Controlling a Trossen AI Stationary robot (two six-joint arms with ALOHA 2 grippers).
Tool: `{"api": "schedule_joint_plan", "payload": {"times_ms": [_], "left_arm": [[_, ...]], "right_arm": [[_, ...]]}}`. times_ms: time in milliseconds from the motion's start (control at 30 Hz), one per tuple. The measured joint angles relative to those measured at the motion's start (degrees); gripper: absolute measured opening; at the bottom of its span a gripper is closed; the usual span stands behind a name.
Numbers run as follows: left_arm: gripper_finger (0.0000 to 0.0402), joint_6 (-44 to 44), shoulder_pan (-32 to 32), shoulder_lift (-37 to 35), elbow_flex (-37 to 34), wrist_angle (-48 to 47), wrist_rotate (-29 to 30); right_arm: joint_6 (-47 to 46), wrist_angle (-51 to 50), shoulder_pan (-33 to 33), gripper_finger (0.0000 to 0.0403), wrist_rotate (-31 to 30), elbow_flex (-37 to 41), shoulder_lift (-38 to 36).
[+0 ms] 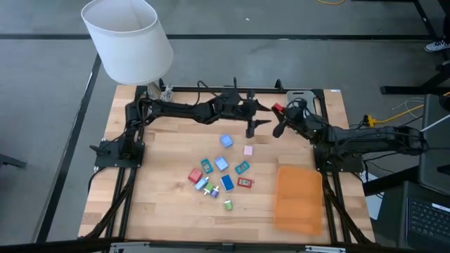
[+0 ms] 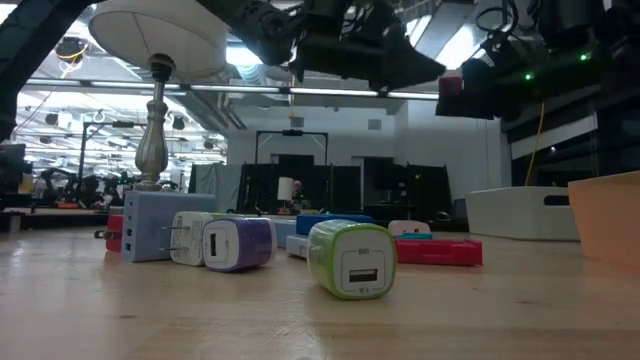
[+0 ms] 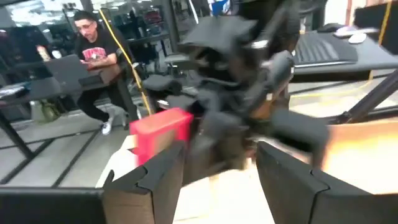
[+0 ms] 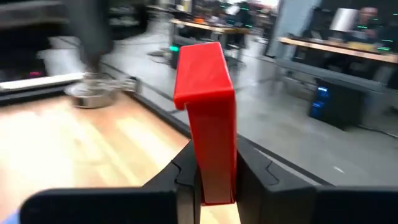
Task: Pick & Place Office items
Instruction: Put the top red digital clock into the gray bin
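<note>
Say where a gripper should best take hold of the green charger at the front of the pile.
Take the green charger across its flat sides, coming straight down: it lies apart from the rest, port facing sideways, so both sides are likely free. The left gripper is open.

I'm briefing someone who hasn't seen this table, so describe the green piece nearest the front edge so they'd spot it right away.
On the wooden table, find the cluster of small colourful office items left of the orange bin. The green piece sits alone at the cluster's front tip. Its neighbours are blue, teal and red; it is a rounded lime plug with a USB slot.
</note>
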State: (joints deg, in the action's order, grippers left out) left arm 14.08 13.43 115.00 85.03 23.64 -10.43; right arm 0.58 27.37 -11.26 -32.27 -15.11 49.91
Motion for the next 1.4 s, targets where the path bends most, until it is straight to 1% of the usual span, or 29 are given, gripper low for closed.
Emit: {"api": "schedule_joint_plan", "payload": {"times_ms": [133,200,267,467,600,800,867,1000,1133,1300,1400], "left_arm": [[0.0194,5.5,-2.5,-1.1,0.0,-6.4,8.4],[0.0194,6.6,-3.5,-2.4,0.0,-10.5,11.0],[0.0194,6.8,-4.2,-3.6,0.0,-12.9,12.0],[0.0194,4.8,-4.4,-8.2,0.0,-20.1,12.3],[0.0194,3.9,-4.4,-10.5,-1.1,-24.3,12.5],[0.0194,0.7,-4.8,-13.2,-7.9,-22.6,12.5],[0.0194,-0.6,-5.1,-13.8,-10.4,-20.2,12.5],[0.0194,-3.5,-5.6,-14.1,-14.9,-14.0,12.5],[0.0194,-5.0,-6.6,-14.1,-17.7,-10.1,12.4],[0.0194,-5.4,-7.6,-14.1,-18.1,-8.1,12.4],[0.0194,-5.4,-7.8,-14.1,-18.1,-6.5,12.4]], "right_arm": [[-1.4,-3.4,-1.4,0.0058,-3.7,0.0,0.0],[-2.0,-5.8,-2.0,0.0058,-5.1,0.0,0.0],[-2.6,-7.8,-2.6,0.0058,-5.3,0.0,0.0],[-3.0,-10.7,-4.2,0.0058,-5.4,0.0,-0.2],[-6.0,-15.5,-6.4,0.0058,-9.3,0.0,-0.9],[-12.8,-24.6,-10.1,0.0058,-17.7,0.0,-1.9],[-13.6,-26.2,-11.0,0.0058,-18.0,0.1,-1.9],[-15.3,-26.2,-13.0,0.0058,-19.1,1.9,-1.9],[-16.6,-26.1,-15.8,0.0058,-18.3,4.5,-1.9],[-16.6,-25.0,-18.1,0.0058,-17.5,5.5,-1.9],[-14.9,-22.7,-18.8,0.0058,-14.7,5.5,-1.9]]}}
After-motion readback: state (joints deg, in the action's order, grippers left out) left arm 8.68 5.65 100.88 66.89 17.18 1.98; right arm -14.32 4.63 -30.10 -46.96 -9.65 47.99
